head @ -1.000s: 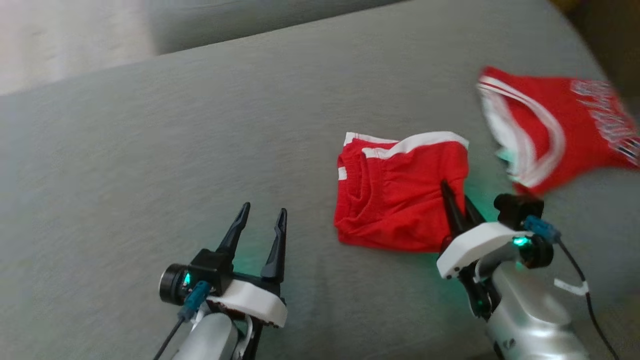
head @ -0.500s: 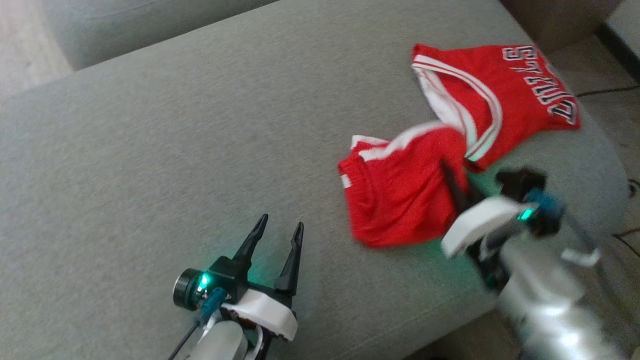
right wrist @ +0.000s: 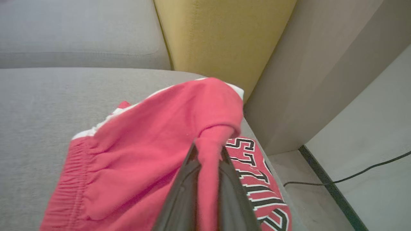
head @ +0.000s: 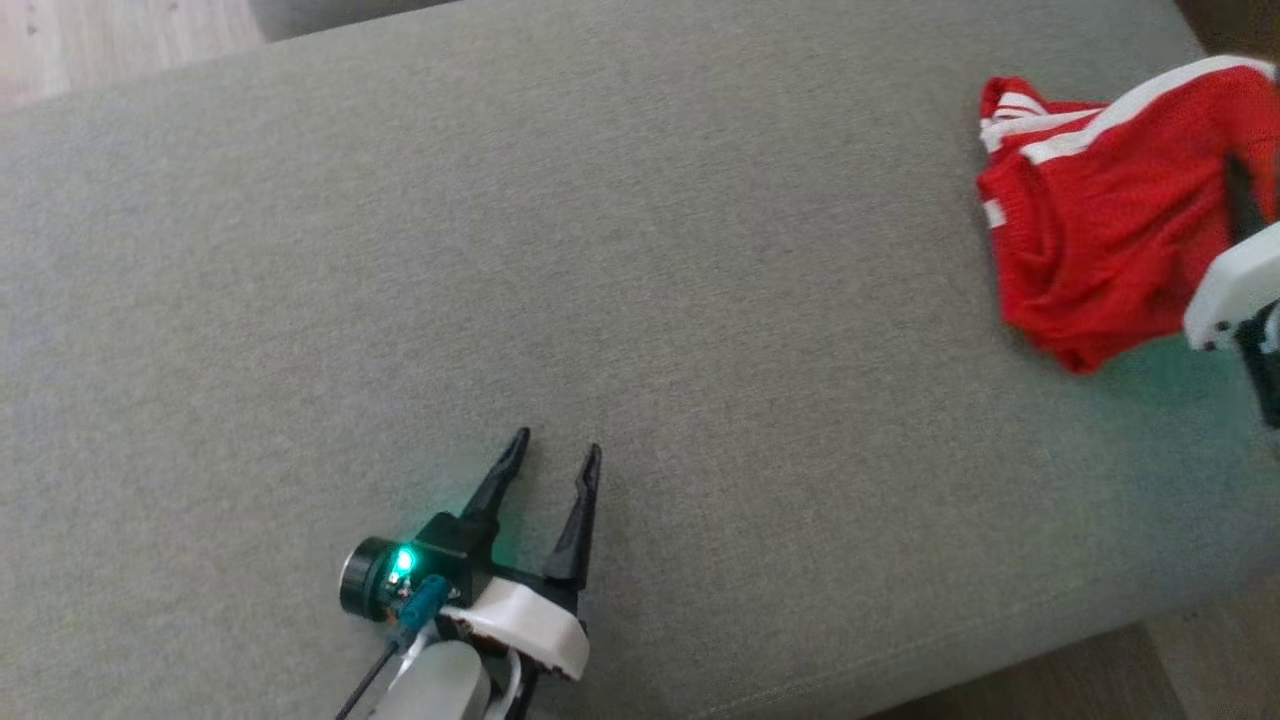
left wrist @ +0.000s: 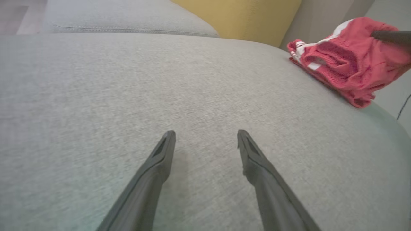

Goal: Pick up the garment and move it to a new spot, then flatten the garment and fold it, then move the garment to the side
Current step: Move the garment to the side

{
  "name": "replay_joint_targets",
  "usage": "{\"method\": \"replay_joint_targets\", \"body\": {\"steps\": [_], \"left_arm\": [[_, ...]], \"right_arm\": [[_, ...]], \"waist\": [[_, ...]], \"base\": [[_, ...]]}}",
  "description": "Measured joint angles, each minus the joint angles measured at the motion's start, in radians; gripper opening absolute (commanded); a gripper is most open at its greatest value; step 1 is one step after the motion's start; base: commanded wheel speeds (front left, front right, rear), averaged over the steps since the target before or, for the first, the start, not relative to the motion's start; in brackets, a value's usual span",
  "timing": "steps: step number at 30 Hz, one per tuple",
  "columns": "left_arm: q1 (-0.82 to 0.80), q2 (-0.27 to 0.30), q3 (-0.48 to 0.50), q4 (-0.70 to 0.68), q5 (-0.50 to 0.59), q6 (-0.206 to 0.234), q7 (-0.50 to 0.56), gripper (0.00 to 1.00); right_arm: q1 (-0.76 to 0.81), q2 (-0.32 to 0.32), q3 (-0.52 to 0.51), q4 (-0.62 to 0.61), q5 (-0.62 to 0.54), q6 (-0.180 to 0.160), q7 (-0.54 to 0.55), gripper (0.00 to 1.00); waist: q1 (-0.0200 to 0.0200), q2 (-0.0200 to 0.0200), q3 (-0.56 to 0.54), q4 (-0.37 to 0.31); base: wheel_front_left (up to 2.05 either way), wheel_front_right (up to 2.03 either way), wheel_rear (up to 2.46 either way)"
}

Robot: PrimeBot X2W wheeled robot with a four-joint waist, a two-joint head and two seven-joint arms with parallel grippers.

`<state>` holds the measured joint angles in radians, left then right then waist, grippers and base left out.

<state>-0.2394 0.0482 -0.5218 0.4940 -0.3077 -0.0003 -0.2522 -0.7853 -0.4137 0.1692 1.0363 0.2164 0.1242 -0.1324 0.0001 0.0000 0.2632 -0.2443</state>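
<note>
The garment [head: 1090, 230] is a folded pair of red shorts with white trim, bunched and partly lifted near the right end of the grey sofa seat [head: 640, 250]. My right gripper [head: 1240, 185] is shut on a fold of it at the head view's right edge. In the right wrist view, the two dark fingers of the right gripper [right wrist: 208, 147] pinch a ridge of the garment [right wrist: 144, 160]. My left gripper [head: 556, 445] rests open on bare cushion, far left of the shorts. Between the spread fingers of the left gripper [left wrist: 206, 132] there is nothing, with the garment [left wrist: 346, 64] at upper right.
A second red garment with black and white lettering [right wrist: 253, 183] lies under the shorts at the seat's right end. A yellow cushion [right wrist: 218, 38] stands behind. Past the sofa's right edge the floor carries a dark cable [right wrist: 353, 175].
The head camera has swung, shifting the whole picture. My right gripper has carried the shorts toward the seat's right end, over the lettered garment. The left gripper stays open.
</note>
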Motion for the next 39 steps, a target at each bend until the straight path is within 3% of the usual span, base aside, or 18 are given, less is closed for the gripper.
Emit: {"method": "replay_joint_targets", "body": {"steps": [1,7,11,14,18,26,39], "left_arm": [[0.000,0.000,0.007,-0.001,0.001,0.001,0.000,1.00],[-0.001,0.000,0.065,-0.014,0.001,0.019,0.000,1.00],[0.000,-0.001,0.123,-0.019,0.011,0.027,0.000,1.00],[0.000,-0.001,0.171,-0.029,0.011,0.028,0.000,1.00],[0.001,-0.002,0.216,-0.047,0.011,0.035,0.000,1.00],[0.033,-0.002,0.264,-0.064,0.008,0.063,0.000,1.00],[0.096,-0.002,0.333,-0.082,0.020,0.078,0.000,1.00]], "right_arm": [[-0.012,-0.002,-0.019,0.021,-0.017,0.000,-0.001,1.00],[-0.049,0.012,-0.111,0.072,-0.084,0.000,-0.073,1.00],[-0.049,0.075,-0.143,0.051,-0.117,0.000,-0.108,1.00],[-0.039,0.133,-0.153,-0.032,-0.120,0.000,-0.115,1.00],[0.034,0.200,-0.178,-0.232,-0.107,0.000,-0.119,1.00],[0.318,0.323,-0.227,-0.416,-0.065,0.000,-0.120,1.00],[0.500,0.358,-0.239,-0.462,-0.075,0.000,-0.120,1.00]], "waist": [[0.0000,0.0000,0.004,0.004],[0.0000,0.0000,0.005,0.001],[0.0000,0.0000,-0.006,-0.009],[0.0000,0.0000,-0.015,-0.008],[-0.0001,0.0000,-0.025,0.013],[-0.0001,0.0000,-0.052,0.109],[-0.0002,0.0000,-0.111,0.293]], "base": [[0.00,0.00,0.00],[0.00,0.00,0.00],[0.00,0.00,0.00],[0.00,0.00,0.00],[0.00,0.00,0.00],[0.00,0.00,0.00],[0.00,0.00,0.00]]}}
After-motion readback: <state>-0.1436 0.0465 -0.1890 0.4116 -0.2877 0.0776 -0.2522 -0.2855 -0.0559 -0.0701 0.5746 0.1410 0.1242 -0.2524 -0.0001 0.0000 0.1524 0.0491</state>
